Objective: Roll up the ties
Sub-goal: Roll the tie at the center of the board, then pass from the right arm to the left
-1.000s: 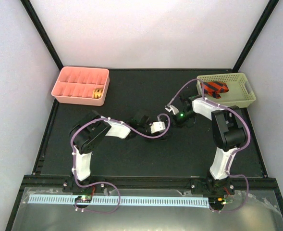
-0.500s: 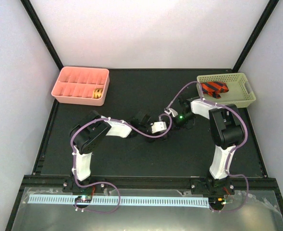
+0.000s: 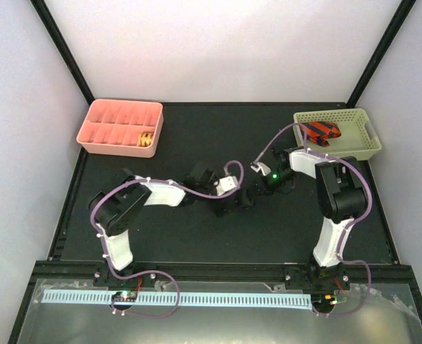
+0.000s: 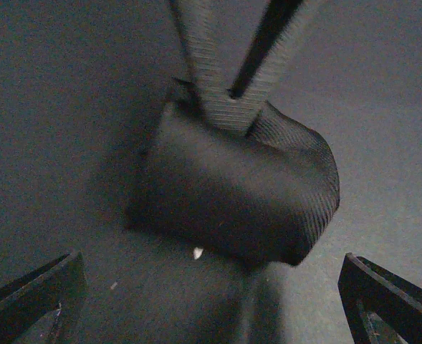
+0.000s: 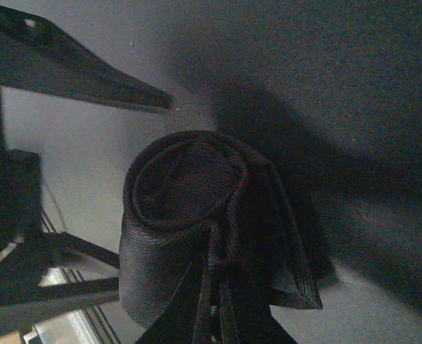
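A black tie rolled into a coil (image 4: 232, 193) rests on the black table mat; it also shows in the right wrist view (image 5: 182, 222). My right gripper (image 5: 214, 304) is shut on the coil's edge, its fingers (image 4: 214, 64) coming down in a V onto the roll. My left gripper (image 4: 211, 315) is open wide, facing the coil with a gap between them, and touches nothing. In the top view the two grippers, left (image 3: 239, 201) and right (image 3: 258, 188), meet at the table's middle. Both left fingers show in the right wrist view.
A pink compartment tray (image 3: 103, 115) at the back left holds one rolled yellow tie (image 3: 147, 139). A pale green basket (image 3: 357, 140) at the back right holds a red and black striped tie (image 3: 320, 132). Black frame posts stand at the back corners.
My left arm has swung left and drawn its gripper back a little from the coil. My right gripper stays at the coil, shifted only slightly.
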